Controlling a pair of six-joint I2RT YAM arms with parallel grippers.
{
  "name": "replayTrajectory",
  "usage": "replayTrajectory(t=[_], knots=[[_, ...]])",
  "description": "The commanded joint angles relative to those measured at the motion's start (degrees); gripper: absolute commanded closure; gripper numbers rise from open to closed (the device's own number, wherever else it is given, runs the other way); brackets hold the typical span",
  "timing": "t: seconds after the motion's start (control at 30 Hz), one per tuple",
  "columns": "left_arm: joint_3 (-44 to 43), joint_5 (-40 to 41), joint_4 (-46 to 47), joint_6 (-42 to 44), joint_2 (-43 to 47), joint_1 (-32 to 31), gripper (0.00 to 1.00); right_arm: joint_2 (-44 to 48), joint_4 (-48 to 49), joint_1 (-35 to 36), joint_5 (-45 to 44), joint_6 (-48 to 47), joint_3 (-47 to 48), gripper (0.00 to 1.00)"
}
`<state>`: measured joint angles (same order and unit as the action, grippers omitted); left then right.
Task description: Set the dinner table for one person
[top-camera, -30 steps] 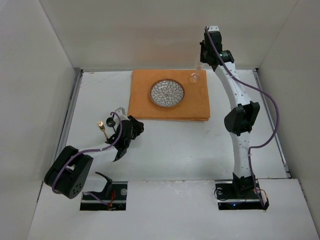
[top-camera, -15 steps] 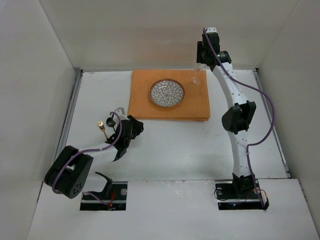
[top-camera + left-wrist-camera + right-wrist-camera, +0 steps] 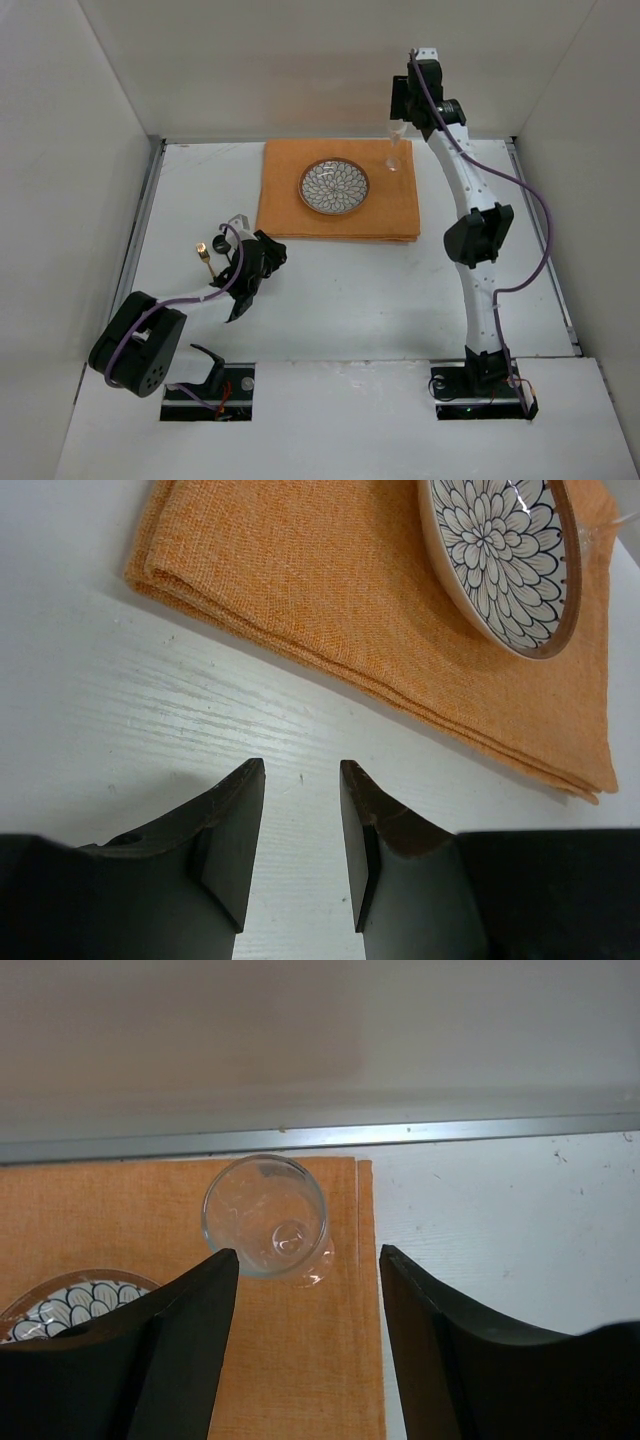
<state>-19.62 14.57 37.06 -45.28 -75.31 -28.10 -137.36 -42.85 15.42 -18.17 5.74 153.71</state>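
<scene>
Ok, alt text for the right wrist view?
A clear glass stands upright on the far right corner of an orange placemat, just beyond two open black fingers. A patterned plate peeks in lower left; white table right.

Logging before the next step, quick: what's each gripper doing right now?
Left gripper: open partway, nothing between the jaws.
Right gripper: open, empty; the glass stands free on the orange placemat.

1. We see a matte white table point(image 3: 350, 300) with faint grey streaks.
2. We see an orange placemat point(image 3: 285, 205) with a fine woven texture.
3. Our plate point(image 3: 334, 186) carries a dark blue petal pattern on white, edged by a brown rim.
4. The glass point(image 3: 265, 1216) is clear.
</scene>
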Motion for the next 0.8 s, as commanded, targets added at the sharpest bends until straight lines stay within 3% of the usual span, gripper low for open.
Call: replayTrajectory(t=[0.0,0.23,0.37,0.47,0.53,0.6,0.77], knots=[[0.10,0.46,2.23,0.54,2.09,0.11,0.66,5.95,1.81,0.09,-0.02,1.38,1.77,0.34],[0.54,1.07,2.40,2.64,4.82,-0.24,0.66,16.93,4.52,0.27,0.07,1.91,-7.53,0.31],[0.19,3.18,1.35,5.45,6.57,-0.60,0.66,29.48,10.22,0.70,-0.28,2.61,-21.91,0.31],[-0.86,5.98,-2.76,7.39,9.55,-1.38,0.66,43.00,19.26,2.81,0.33,5.24,-40.53,0.50],[-2.26,8.62,-6.53,8.79,11.49,-1.91,0.66,53.11,26.90,6.05,0.42,8.22,-55.81,0.70],[-3.67,10.82,-11.28,10.11,13.77,-2.09,0.66,60.85,34.28,9.30,0.42,10.60,-69.08,0.81],[-6.31,15.84,-29.55,9.95,19.14,-1.13,0.64,75.29,47.93,17.31,-0.20,17.62,-99.26,0.86]])
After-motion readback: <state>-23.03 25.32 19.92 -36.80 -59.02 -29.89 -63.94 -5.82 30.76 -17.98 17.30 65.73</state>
